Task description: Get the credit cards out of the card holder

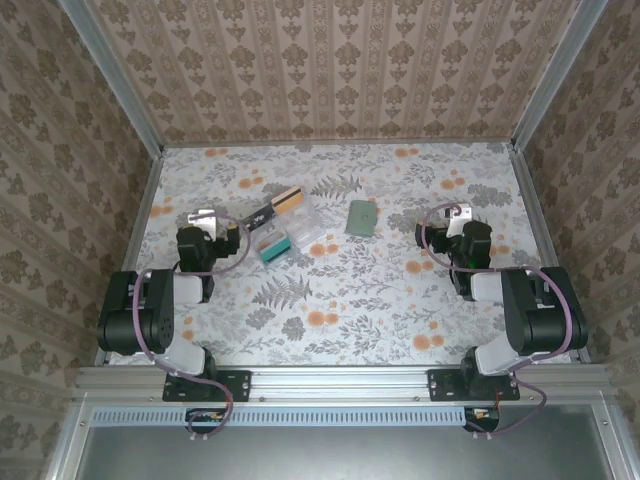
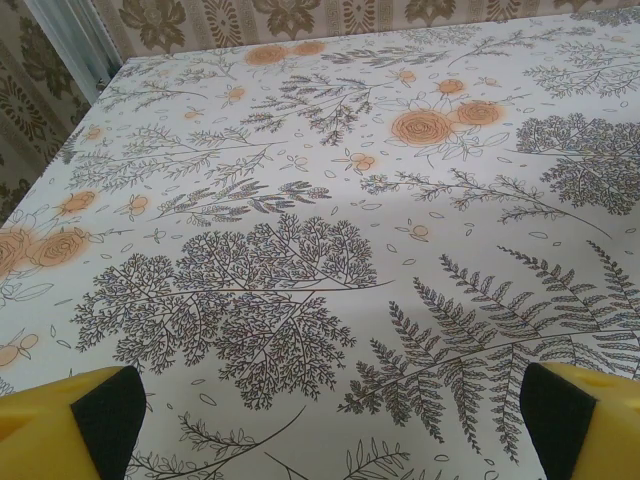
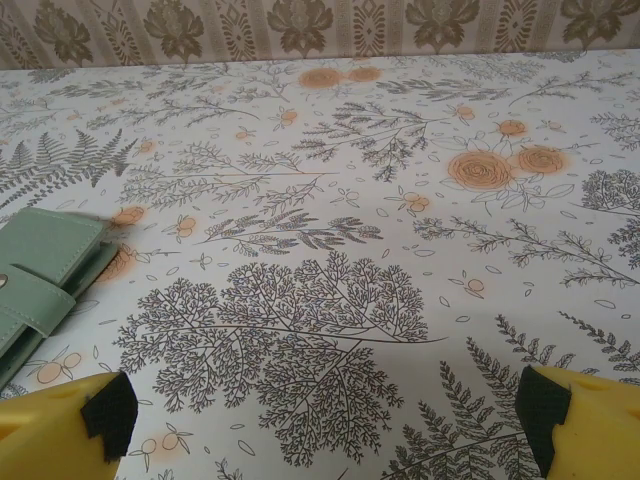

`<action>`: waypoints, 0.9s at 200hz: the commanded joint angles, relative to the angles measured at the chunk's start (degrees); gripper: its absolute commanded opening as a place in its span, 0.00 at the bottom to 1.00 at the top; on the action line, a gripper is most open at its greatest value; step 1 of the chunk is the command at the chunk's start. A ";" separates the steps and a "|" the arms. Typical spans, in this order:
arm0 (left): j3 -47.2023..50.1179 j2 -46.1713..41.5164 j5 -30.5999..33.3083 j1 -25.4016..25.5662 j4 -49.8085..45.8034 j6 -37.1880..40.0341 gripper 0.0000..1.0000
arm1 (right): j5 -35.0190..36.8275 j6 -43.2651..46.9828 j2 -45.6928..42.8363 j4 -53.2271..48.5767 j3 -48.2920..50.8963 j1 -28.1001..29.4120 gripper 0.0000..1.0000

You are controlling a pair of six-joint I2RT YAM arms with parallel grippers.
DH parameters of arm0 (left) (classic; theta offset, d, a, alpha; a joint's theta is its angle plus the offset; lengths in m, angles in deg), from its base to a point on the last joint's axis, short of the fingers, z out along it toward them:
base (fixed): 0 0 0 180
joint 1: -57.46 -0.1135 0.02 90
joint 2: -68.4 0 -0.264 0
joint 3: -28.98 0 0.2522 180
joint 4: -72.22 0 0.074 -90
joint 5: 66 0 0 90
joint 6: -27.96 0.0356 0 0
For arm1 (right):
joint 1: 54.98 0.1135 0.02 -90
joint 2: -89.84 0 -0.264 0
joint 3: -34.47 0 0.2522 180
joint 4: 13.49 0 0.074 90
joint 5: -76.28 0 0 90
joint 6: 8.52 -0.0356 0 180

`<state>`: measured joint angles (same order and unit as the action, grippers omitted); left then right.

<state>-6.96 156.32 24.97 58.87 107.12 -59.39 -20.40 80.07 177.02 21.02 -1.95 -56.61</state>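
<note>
Card holder (image 1: 362, 218) lies folded shut, strap tab across its front, flat on the floral tabletop (image 1: 400, 290) at far centre, just right of a clear plastic box (image 1: 305, 232). Left hand (image 2: 330, 420) and right hand (image 3: 325, 410) both have fingers spread wide with nothing held, each low over the tabletop. The holder sits left of the right hand, not touching it.

Both arms sit folded, elbows bent. Left gripper (image 2: 330, 415) and right gripper (image 3: 325, 410) hang low, jaws spread wide.
</note>
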 commanded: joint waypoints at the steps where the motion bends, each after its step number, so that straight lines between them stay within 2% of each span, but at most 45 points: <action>1: -1.20 0.00 -0.97 -0.27 -0.08 0.77 1.00 | 0.27 0.34 0.28 1.30 -0.40 0.00 1.00; 137: -1.66 -0.43 -3.56 -1.56 -1.08 0.13 1.00 | 0.33 0.27 0.33 1.30 -0.29 0.02 1.00; 163: -5.32 -6.70 -0.99 -1.50 -12.08 -0.90 1.00 | 2.71 -0.65 -1.51 -0.20 -0.57 0.05 1.00; 180: -8.99 -13.29 2.59 -1.43 -23.29 -2.97 1.00 | 5.29 -2.25 -7.05 -12.57 -3.96 -0.01 1.00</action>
<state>-10.06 151.84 23.83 57.73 97.46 -59.65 -19.02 79.77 175.99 18.84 -2.13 -56.61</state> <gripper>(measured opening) 0.999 0.999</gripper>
